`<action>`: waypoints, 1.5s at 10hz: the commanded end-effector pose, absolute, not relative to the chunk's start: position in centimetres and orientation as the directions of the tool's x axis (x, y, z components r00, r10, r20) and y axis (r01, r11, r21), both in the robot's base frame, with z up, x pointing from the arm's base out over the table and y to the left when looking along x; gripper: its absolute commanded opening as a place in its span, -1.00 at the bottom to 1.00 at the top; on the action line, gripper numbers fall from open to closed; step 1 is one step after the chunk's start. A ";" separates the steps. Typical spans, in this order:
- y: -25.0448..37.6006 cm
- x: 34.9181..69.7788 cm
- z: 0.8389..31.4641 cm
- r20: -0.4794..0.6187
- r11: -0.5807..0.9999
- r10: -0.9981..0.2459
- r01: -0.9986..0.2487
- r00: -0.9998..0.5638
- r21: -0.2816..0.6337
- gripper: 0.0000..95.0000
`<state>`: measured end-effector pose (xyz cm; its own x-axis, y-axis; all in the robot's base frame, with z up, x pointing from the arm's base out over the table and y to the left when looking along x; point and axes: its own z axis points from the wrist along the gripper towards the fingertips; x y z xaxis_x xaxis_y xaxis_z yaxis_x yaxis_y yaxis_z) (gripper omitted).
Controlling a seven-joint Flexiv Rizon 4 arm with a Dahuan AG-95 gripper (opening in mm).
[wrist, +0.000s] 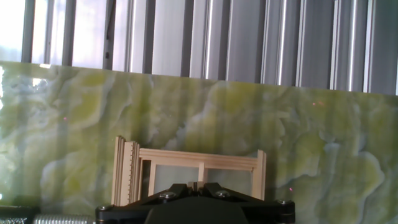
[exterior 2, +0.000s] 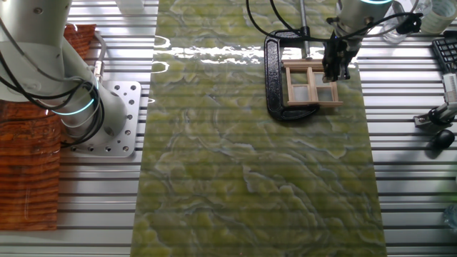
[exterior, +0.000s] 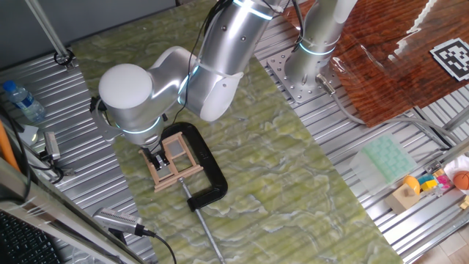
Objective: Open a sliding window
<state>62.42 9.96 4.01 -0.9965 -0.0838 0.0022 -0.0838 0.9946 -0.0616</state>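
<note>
The sliding window (exterior: 178,157) is a small light-tan wooden frame with four panes, lying flat on the green marbled mat. My gripper (exterior: 157,160) comes down on its side nearest the mat's edge. In the other fixed view the gripper (exterior 2: 334,71) stands over the right half of the sliding window (exterior 2: 305,87). In the hand view the sliding window (wrist: 199,160) fills the lower middle. The black fingertips (wrist: 180,188) of my gripper (wrist: 196,185) are closed narrowly over the frame.
A black C-clamp (exterior: 210,167) wraps the window's far side and lies flat on the mat (exterior: 278,183); its screw handle (exterior: 207,233) sticks out toward the front. Ribbed metal table (wrist: 249,37) lies past the mat's edge. A plastic bottle (exterior: 22,103) and tools (exterior: 117,218) lie at the left.
</note>
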 end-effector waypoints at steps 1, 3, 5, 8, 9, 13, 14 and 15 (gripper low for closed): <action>10.0 62.4 4.0 0.005 0.995 -0.080 -0.080 -0.997 -0.062 -1.00; 10.0 62.4 4.1 0.004 0.995 -0.077 -0.077 -0.997 -0.062 -1.00; 10.1 62.4 4.2 0.004 0.995 -0.077 -0.077 -0.997 -0.062 -1.00; 10.1 62.3 4.5 -0.002 0.996 -0.076 -0.076 -0.997 -0.056 -1.00; 10.2 62.3 4.7 -0.001 0.995 -0.083 -0.083 -0.997 -0.057 -1.00; 10.3 62.2 5.2 -0.013 0.992 -0.111 -0.110 -0.994 -0.056 -1.00; 10.3 62.2 5.2 -0.014 0.991 -0.121 -0.120 -0.992 -0.057 -1.00; 10.3 62.2 5.2 -0.013 0.991 -0.122 -0.121 -0.992 -0.056 -1.00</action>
